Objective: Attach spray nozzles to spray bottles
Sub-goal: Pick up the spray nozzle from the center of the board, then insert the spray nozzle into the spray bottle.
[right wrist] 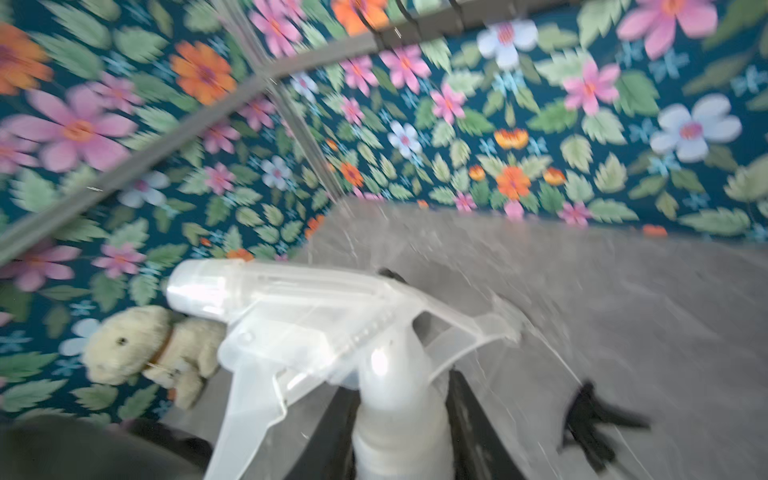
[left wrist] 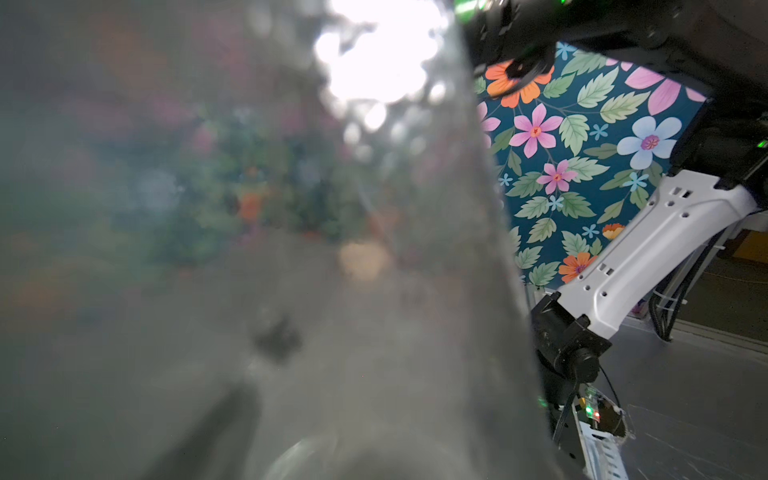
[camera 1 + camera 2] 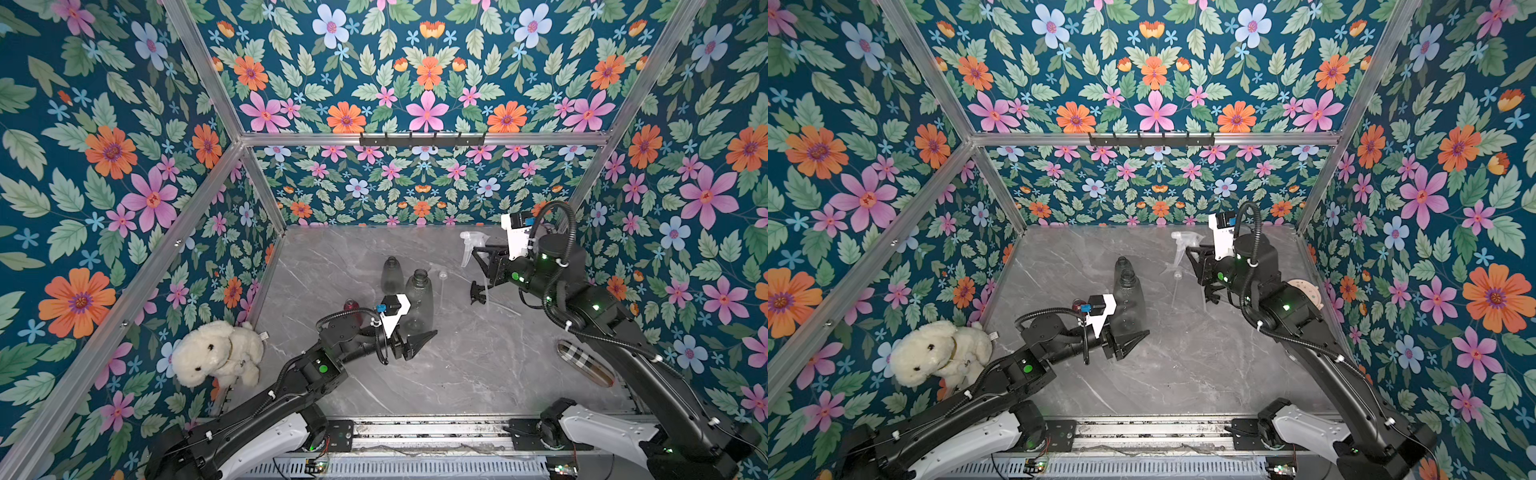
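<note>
Right claw (image 3: 477,255) pinching whitish nozzle (image 3: 471,239), aloft right of nearer grey bottle (image 3: 419,295); left claw (image 3: 417,334) clasping that bottle's base.

i'm working in a purpose-built robot test booth, not a lived-in room: flowered wallpaper panels (image 3: 428,75) are set in a bare aluminium frame (image 3: 291,138), a grey marble-look tabletop (image 3: 457,374) fills the floor of it, and a metal mounting rail (image 3: 428,432) with loose wiring runs along the near edge. a plush dog (image 3: 216,353) sits in one corner.
</note>
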